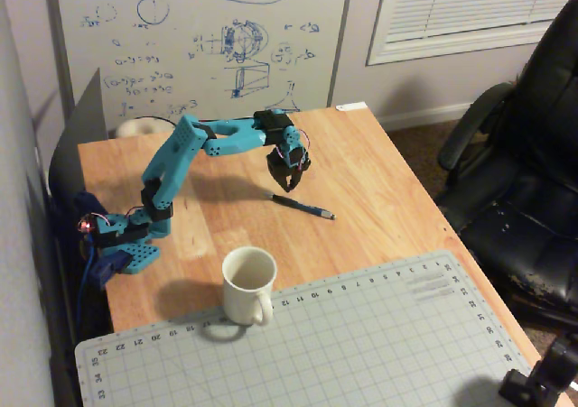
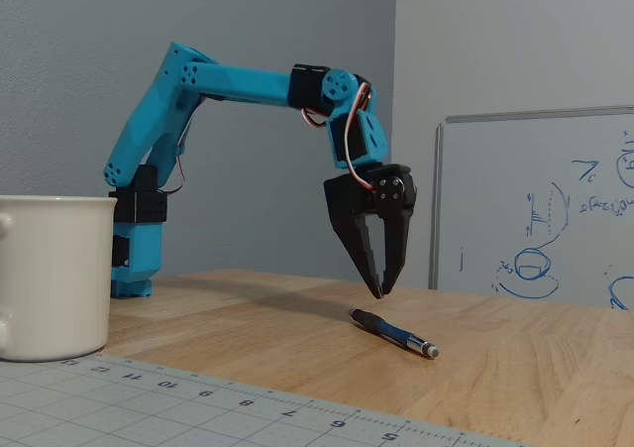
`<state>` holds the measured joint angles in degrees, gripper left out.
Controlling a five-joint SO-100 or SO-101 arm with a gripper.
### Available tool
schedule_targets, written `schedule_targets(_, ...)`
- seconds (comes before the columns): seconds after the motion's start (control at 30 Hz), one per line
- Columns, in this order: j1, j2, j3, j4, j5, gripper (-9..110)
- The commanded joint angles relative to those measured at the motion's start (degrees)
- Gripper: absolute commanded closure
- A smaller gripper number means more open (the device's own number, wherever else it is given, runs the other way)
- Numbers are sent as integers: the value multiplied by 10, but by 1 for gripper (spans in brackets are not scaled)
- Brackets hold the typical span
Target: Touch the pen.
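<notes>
though nearly closed, jaws hold nothing.

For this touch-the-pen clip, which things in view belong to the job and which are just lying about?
In the job:
- pen, lying on the table
- gripper, just above the pen's end, not touching

Lying about:
- white mug
- cutting mat
- whiteboard
- office chair

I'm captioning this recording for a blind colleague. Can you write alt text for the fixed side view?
A blue robot arm reaches over a light wooden table, its black two-finger gripper pointing down with fingertips nearly together, hanging just above the far end of a slim dark blue pen without touching it. A white ceramic mug stands at the left, by a grey gridded cutting mat.
</notes>
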<state>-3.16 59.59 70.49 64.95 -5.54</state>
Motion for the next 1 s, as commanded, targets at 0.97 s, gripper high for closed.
schedule_targets(0.97, 25, -14, -50, 3, -3, 101)
